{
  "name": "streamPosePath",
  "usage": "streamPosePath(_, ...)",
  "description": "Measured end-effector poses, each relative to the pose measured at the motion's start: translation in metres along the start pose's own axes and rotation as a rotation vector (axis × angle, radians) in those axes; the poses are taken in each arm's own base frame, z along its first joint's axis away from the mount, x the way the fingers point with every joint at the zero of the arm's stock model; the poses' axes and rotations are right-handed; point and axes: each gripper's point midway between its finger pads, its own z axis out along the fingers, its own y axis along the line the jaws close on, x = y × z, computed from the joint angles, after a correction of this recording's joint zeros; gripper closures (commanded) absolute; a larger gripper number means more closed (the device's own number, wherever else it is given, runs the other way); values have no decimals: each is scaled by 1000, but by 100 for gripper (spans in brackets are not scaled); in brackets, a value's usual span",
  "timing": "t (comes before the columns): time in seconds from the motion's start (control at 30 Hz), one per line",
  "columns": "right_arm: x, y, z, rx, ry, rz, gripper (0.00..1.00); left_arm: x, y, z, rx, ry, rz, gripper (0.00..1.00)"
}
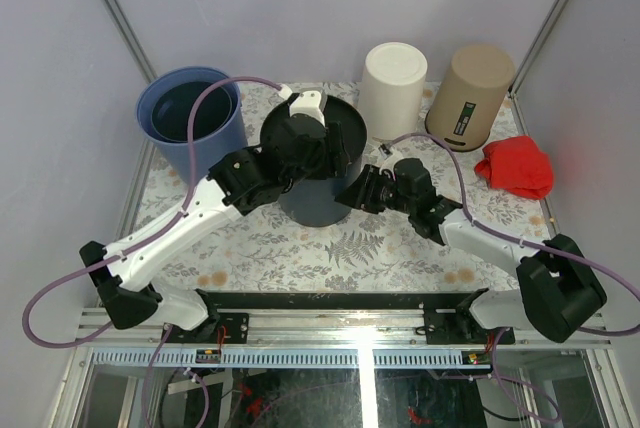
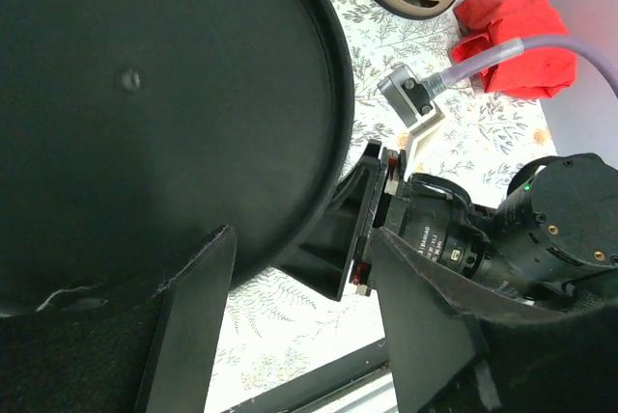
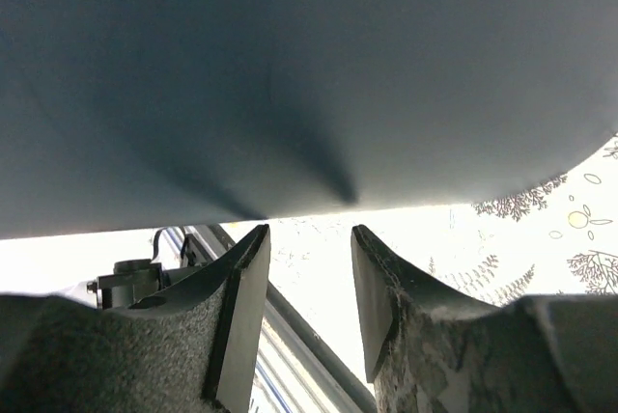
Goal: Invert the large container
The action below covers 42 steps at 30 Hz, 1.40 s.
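Two grippers work at the large container (image 1: 318, 206), which stands mouth-up in the middle of the table (image 1: 300, 260). The left gripper (image 1: 303, 148) straddles the container's near-right rim, one finger inside and one outside. Its jaws are partway apart and do not visibly pinch the wall. The right gripper (image 1: 362, 190) sits at the container's right side, jaws partly parted and holding nothing. Its tips are at the dark wall, though contact cannot be confirmed.

The main risk is slippage: with neither grip closed, a tipping push could let the smooth wall slide off the fingers and the container roll away. A wide swing could also knock the white tub (image 1: 393, 88) just behind the container, or the blue bucket (image 1: 190, 123) behind and to its left.
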Motion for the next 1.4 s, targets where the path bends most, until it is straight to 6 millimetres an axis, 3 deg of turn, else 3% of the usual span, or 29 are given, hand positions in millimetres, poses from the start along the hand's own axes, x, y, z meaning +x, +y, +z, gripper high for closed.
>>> streamPosePath(0.17,-6,3,7,-13,-14,7,54,-3,-2,-1,4,-5,-2,40)
streamPosePath(0.43,-10,8,3,-21,-32,8,54,-8,5,-12,-1,-36,-10,34)
streamPosePath(0.6,-13,15,-4,-36,-48,-15,54,17,35,-28,-40,-32,-13,34)
streamPosePath(0.83,-8,9,-24,-5,-66,-37,54,73,76,-34,-103,20,-50,33)
streamPosePath(1.0,-10,12,-43,12,-100,-61,54,103,87,-19,-136,39,-61,31)
streamPosePath(1.4,-26,23,-106,57,-255,-122,54,121,76,50,-186,-2,-163,27)
